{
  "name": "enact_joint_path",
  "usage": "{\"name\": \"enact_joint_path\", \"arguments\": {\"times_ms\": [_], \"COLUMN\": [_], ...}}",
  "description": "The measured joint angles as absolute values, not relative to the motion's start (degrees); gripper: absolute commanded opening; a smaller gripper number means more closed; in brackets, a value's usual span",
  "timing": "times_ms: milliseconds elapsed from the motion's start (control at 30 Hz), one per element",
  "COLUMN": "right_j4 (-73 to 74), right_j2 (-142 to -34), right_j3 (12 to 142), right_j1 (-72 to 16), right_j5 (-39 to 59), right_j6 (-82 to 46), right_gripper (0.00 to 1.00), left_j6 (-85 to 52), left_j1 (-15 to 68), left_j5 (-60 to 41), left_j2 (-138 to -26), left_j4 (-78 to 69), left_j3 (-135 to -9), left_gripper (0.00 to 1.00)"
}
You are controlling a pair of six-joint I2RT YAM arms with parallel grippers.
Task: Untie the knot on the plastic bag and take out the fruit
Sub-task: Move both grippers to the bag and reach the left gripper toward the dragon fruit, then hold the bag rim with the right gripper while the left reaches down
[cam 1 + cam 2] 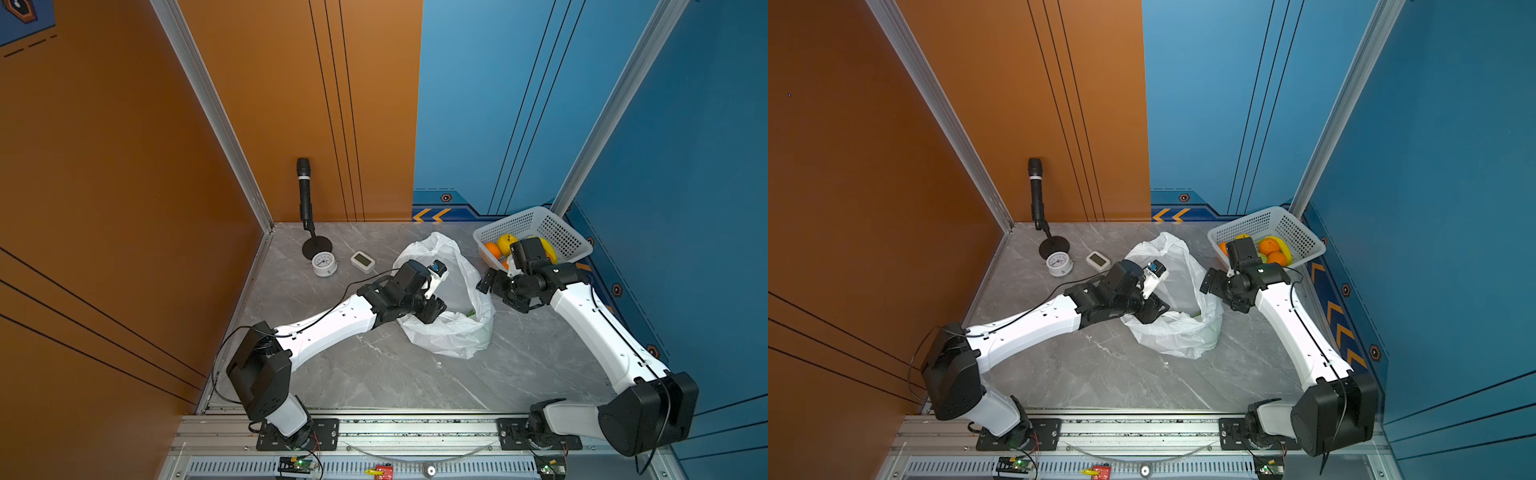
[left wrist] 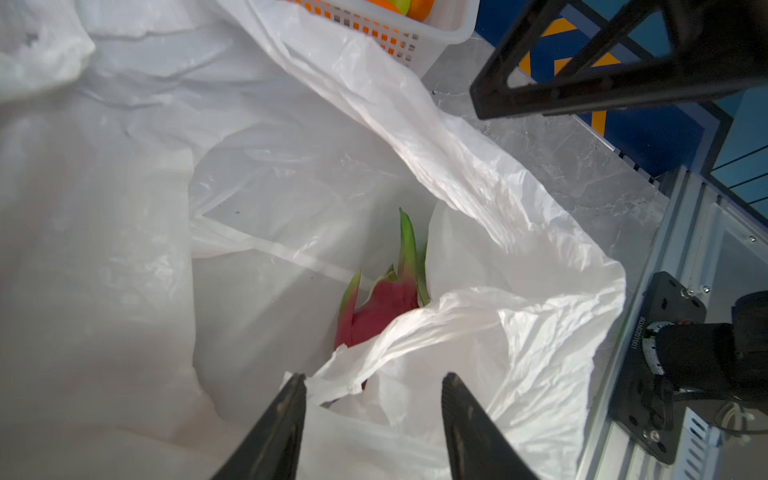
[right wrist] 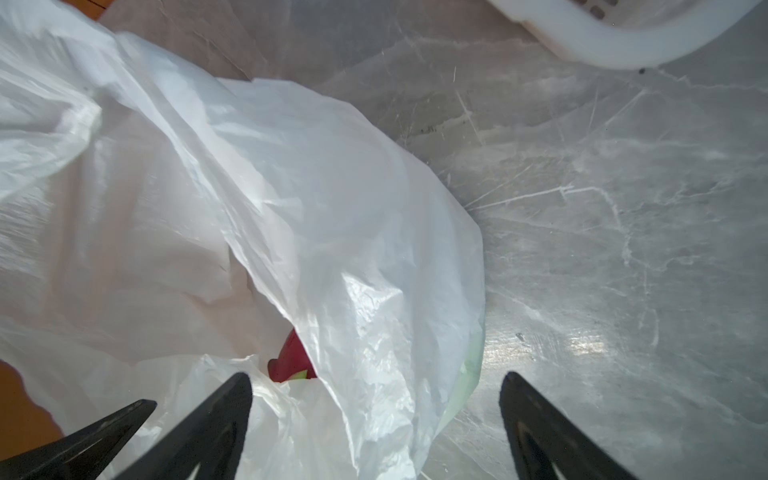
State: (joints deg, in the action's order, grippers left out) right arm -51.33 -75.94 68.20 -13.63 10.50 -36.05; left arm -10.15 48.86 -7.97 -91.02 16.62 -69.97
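At the near rim, left tool [image 2: 374,378] stands half-parted around a fold of thin, crinkly white plastic bag [image 2: 478,187]; beyond, pink-and-green dragon fruit [image 2: 382,307] lies inside. Right tool [image 3: 376,376] gapes wide, apparently empty. Reach deeper, past film.

Both top views look steeply down from high above the near edge of the grey marbled bench [image 1: 374,374], facing the orange-and-blue panelled back wall [image 1: 374,124], and share nearly the whole scene, slightly offset. The left wrist view sits close over the crinkly translucent white plastic bag [image 2: 457,187], looking past the left arm's black fingers [image 2: 274,428] into its open mouth. The right wrist view, equally near, faces the bag's outside and bare bench. Both wrist views share the bag and the pink-and-green dragon fruit [image 2: 386,303].
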Motion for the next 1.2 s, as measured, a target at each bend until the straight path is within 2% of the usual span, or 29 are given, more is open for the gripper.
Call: {"name": "enact_joint_path", "arguments": {"times_ms": [200,500,900,1067,1200], "right_j4": [-51.42,-53.52,-53.98,-54.57,-54.94], "right_j2": [-75.50,-80.84,-88.25,-87.20,-83.44], "right_j3": [61.39,55.48,51.77,54.54,58.67], "right_j1": [-17.34,-21.54,-23.22,-23.20,-22.52], "right_j5": [13.37,14.61,11.88,10.20,9.39], "right_j6": [-35.35,-29.50,-24.84,-25.04,-26.13], "right_gripper": [0.94,0.93,0.94,0.97,0.98], "left_j6": [-14.04,-18.39,-22.06,-21.28,-19.66], "left_j1": [51.05,56.31,56.25,53.30,50.43], "left_j5": [-7.94,-7.68,-7.70,-7.68,-6.85], "left_j2": [-91.05,-92.82,-99.98,-102.48,-103.13], "left_j4": [16.60,14.37,5.78,1.43,-0.97], "left_j3": [-67.31,-60.64,-53.30,-54.37,-54.54], "left_gripper": [0.47,0.42,0.33,0.34,0.40]}}
